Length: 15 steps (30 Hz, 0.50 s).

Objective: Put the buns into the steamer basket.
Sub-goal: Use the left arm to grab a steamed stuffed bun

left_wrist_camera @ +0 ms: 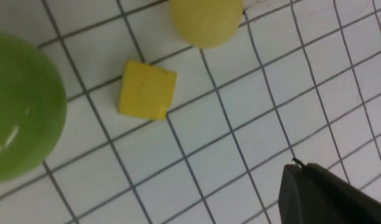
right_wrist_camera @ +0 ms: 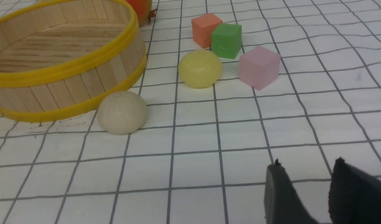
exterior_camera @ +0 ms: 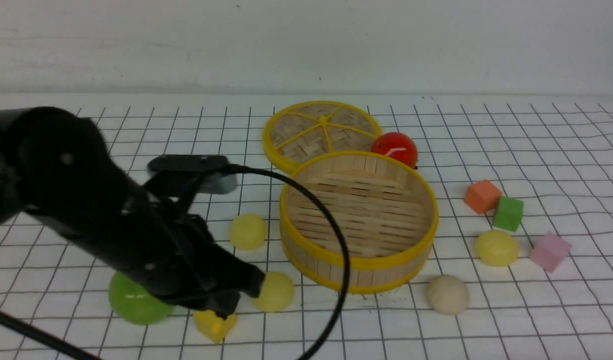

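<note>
Front view: the steamer basket (exterior_camera: 360,263) stands empty on the counter (exterior_camera: 536,150); every bun is outside it. The left claw (exterior_camera: 236,296) hangs low at the basket's eight o'clock, with the near yellow bun (exterior_camera: 275,291) just beside it at three o'clock.

Left wrist view: both fingertips show. The claw is pressed together on nothing, and that bun (left_wrist_camera: 206,21) lies apart from it.

Right wrist view: the right claw (right_wrist_camera: 308,168) stands spread and empty. The beige bun (right_wrist_camera: 122,112), just beside the basket's wall (right_wrist_camera: 69,84), and another yellow bun (right_wrist_camera: 199,69) lie ahead of it. I judge these two to be the right arm's.
</note>
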Each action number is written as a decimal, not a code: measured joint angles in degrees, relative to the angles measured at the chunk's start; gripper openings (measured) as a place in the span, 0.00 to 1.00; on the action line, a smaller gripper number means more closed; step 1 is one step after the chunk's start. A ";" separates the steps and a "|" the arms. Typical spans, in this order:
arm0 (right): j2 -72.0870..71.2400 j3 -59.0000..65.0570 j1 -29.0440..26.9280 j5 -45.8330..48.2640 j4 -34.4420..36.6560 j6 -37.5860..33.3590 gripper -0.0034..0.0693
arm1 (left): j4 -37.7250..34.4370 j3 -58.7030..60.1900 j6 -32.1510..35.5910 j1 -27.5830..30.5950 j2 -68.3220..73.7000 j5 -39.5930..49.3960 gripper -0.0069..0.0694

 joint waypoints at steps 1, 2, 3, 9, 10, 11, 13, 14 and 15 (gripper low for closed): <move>0.00 0.00 0.00 0.00 0.00 0.00 0.38 | 2.36 -1.17 -2.06 -1.83 1.25 -0.92 0.07; 0.00 0.00 0.00 0.00 0.00 0.00 0.38 | 3.96 -2.06 -3.60 -2.68 2.55 -1.55 0.07; 0.00 0.00 0.00 0.00 0.00 0.00 0.38 | 5.59 -3.14 -4.71 -3.40 3.93 -2.01 0.07; 0.00 0.00 0.00 0.00 0.00 0.00 0.38 | 9.53 -8.61 -6.29 -4.07 12.28 -2.46 0.08; 0.00 0.00 0.00 0.00 0.00 0.00 0.38 | 9.77 -9.55 -6.29 -4.07 13.66 -2.40 0.10; 0.00 0.00 0.00 0.00 0.00 0.00 0.38 | 10.05 -10.46 -6.29 -4.07 14.94 -2.15 0.12; 0.00 0.00 0.00 0.00 0.00 0.00 0.38 | 11.07 -12.16 -6.29 -4.07 17.01 -1.75 0.19; 0.00 0.00 0.00 0.00 0.00 0.00 0.38 | 11.59 -13.17 -6.29 -3.93 18.33 -1.54 0.24; 0.00 0.00 0.00 0.00 0.00 0.00 0.38 | 11.67 -14.19 -6.29 -3.52 19.69 -1.41 0.28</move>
